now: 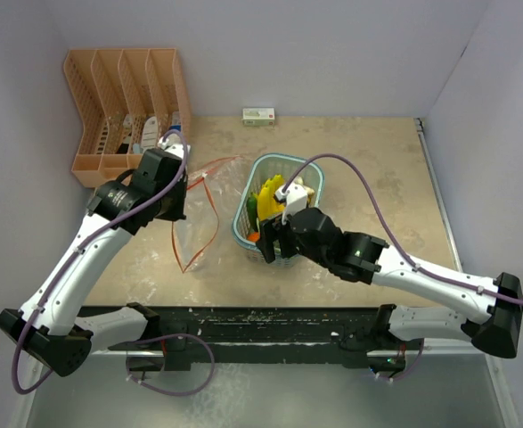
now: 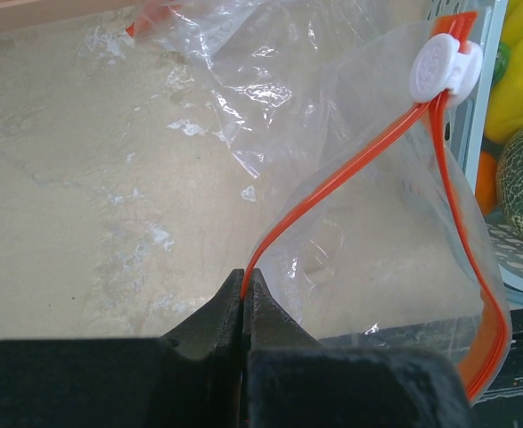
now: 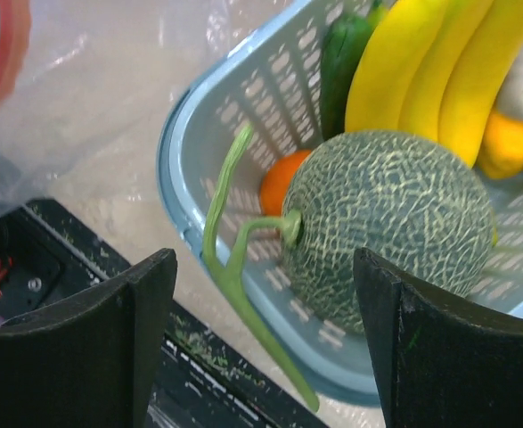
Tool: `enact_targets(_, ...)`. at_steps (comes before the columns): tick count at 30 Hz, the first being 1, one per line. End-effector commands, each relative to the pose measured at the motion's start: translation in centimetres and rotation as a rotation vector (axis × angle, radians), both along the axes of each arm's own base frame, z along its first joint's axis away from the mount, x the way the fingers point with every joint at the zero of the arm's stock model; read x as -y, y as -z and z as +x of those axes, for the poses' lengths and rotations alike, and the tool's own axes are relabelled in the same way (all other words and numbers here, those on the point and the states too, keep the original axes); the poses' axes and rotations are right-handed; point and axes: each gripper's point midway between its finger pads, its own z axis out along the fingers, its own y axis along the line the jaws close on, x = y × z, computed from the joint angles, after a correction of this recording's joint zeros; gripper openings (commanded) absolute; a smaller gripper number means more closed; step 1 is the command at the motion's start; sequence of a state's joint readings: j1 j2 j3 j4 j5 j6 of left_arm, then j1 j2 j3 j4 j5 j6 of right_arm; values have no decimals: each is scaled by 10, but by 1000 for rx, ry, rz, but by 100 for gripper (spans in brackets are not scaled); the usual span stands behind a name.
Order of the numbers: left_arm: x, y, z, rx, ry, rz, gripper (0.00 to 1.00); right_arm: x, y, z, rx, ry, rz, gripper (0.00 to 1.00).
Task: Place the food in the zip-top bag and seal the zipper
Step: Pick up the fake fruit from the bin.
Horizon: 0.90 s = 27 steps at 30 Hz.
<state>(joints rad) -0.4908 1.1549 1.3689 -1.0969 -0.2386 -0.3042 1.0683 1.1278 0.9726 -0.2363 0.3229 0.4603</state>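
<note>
Black fingers (image 3: pixel 110 339) of the right gripper (image 3: pixel 261 267) stand wide apart and hold nothing. They hang over the near end of the light blue basket (image 3: pixel 243 98), which sits in the middle of the table (image 2: pixel 83 178). All the food is in that basket. The round green melon (image 3: pixel 386 223) lies at the near end, with its bent stem poking out over the rim. A small orange fruit (image 3: pixel 279 183) peeks out just behind it. The yellow bananas (image 3: pixel 430 71) and the long green vegetable (image 3: pixel 341 62) lie farther back. I cannot tell if the fingers touch the basket.

The clear zip-top bag (image 2: pixel 368 232) lies just left of the basket, with its mouth open. The left gripper (image 2: pixel 243 281) is pinched tight on the bag's orange zipper strip (image 2: pixel 332 178). The white slider (image 2: pixel 444 67) sits at the end by the basket.
</note>
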Motion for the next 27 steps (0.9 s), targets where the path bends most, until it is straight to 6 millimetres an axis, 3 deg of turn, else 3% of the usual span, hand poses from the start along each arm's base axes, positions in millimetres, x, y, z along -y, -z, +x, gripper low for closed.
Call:
enact_targets(1, 2, -5, 6, 35, 8, -17, 0, 1, -13, -17, -3, -19, 50, 80)
enact_targets(15, 2, -5, -1, 39, 13, -36, 0, -10, 14, -9, -30, 16, 8, 51)
enact_targets(22, 1, -7, -3, 43, 17, -41, 0, -4, 10, -5, -27, 60, 14, 10)
enact_targets(27, 1, -7, -4, 45, 19, -42, 0, 11, -8, -2, -4, 117, 23, 0)
